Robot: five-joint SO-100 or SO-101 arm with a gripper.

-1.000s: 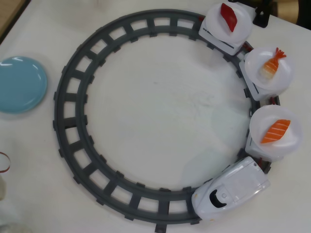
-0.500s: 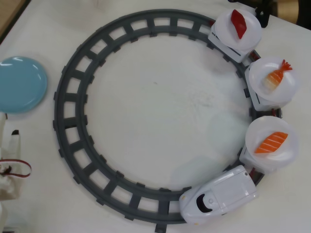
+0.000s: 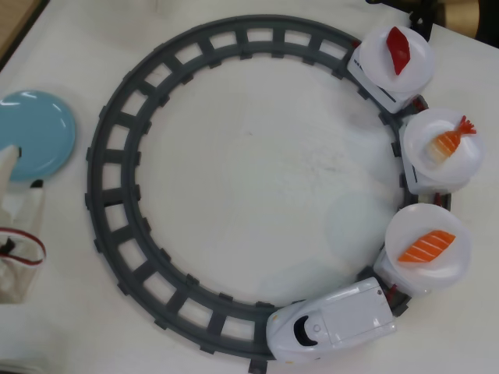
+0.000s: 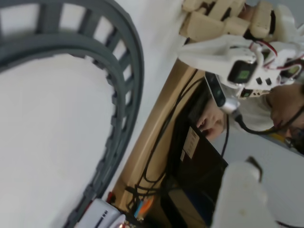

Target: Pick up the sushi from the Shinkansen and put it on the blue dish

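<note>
In the overhead view the white Shinkansen stands on the grey ring track at the bottom right, nose to the left. It pulls cars topped with round white plates. The salmon sushi lies on the first plate behind it. The blue dish lies empty at the far left, outside the track. My gripper is at the left edge, over the dish's lower rim, far from the train. In the wrist view only one blurred white finger shows, so its state is unclear.
A shrimp sushi and a dark red tuna piece ride on the two further plates. The wrist view shows the track, the table's wooden edge, cables, a person's hand and a second white arm.
</note>
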